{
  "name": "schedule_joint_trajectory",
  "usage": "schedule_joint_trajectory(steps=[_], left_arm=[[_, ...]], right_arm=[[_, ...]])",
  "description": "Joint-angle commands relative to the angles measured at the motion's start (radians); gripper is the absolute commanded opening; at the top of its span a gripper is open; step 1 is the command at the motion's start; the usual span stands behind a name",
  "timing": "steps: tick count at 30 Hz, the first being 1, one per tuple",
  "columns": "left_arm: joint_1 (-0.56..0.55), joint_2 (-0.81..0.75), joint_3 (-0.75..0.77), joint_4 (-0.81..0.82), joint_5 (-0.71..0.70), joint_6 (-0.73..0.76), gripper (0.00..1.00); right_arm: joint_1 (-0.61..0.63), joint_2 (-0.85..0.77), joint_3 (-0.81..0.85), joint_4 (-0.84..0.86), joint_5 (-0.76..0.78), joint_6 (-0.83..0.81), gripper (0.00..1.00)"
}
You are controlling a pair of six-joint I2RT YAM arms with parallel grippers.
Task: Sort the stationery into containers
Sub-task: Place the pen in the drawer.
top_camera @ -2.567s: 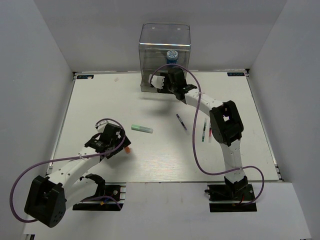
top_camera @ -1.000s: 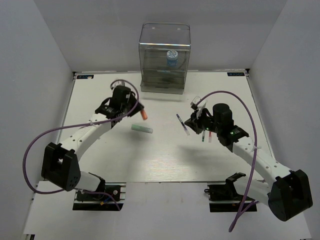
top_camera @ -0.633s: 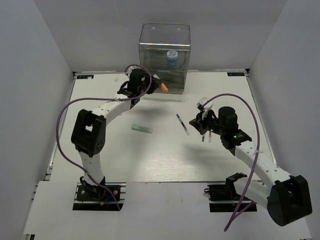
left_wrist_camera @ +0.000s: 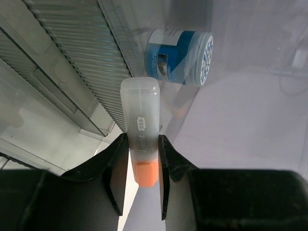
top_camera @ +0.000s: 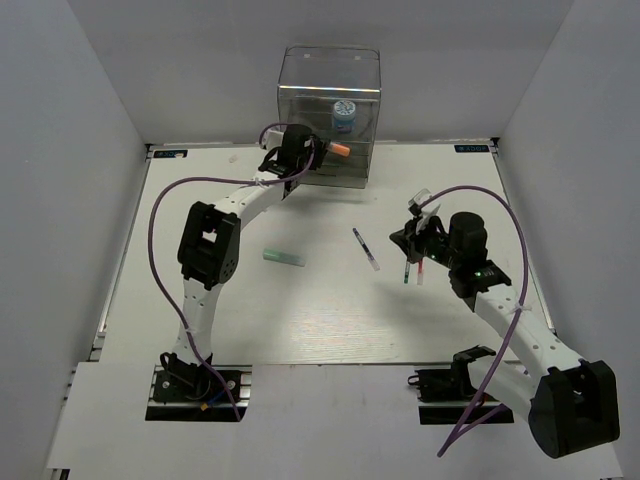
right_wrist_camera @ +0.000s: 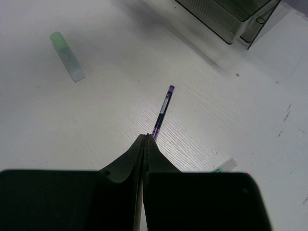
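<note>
My left gripper (left_wrist_camera: pixel 143 159) is shut on a clear marker with an orange cap (left_wrist_camera: pixel 140 120), held up against the front of the clear organiser (left_wrist_camera: pixel 77 57). From above, the gripper (top_camera: pixel 320 152) and the marker (top_camera: pixel 337 150) are level with the organiser's (top_camera: pixel 300 90) upper compartment. A blue-and-white tub (left_wrist_camera: pixel 180 57) lies inside it, just beyond the marker's tip. My right gripper (right_wrist_camera: pixel 146 139) is shut and empty, hovering just short of a thin purple pen (right_wrist_camera: pixel 163 108) on the table. A teal marker (top_camera: pixel 284 258) lies mid-table.
A green pen (top_camera: pixel 408 270) and a red pen (top_camera: pixel 420 272) lie side by side under my right wrist (top_camera: pixel 405 238). The organiser's grey ribbed drawers are shut. White walls close in the table on three sides.
My left arm has swung from the left middle of the table up to the organiser's front, carrying the orange-capped marker. My right arm has drawn back slightly to the right, jaws now shut.
</note>
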Motion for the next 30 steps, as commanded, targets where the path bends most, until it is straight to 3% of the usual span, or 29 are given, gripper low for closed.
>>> schedule_joint_trajectory(steps=[1, 7, 10, 15, 25, 30], left_arm=[[-0.007, 0.001, 0.056, -0.053, -0.042, -0.021, 0.2], [-0.007, 0.001, 0.077, -0.094, -0.031, -0.021, 0.48], [-0.007, -0.008, 0.086, -0.105, -0.031, -0.021, 0.56], [-0.007, -0.042, 0.047, -0.105, -0.031, -0.021, 0.58], [-0.007, -0.221, -0.173, -0.06, 0.038, 0.028, 0.59], [0.014, -0.391, -0.323, -0.075, 0.14, 0.198, 0.65]], right_arm=[[-0.021, -0.019, -0.005, 0.047, -0.007, 0.006, 0.0], [-0.038, -0.02, -0.014, 0.054, -0.024, 0.012, 0.0], [-0.048, -0.025, -0.019, 0.057, -0.038, 0.012, 0.02], [-0.064, -0.023, -0.031, 0.065, -0.064, 0.01, 0.07], [-0.065, 0.001, -0.04, 0.031, -0.181, -0.046, 0.34], [-0.03, 0.061, 0.003, -0.013, -0.25, -0.14, 0.4]])
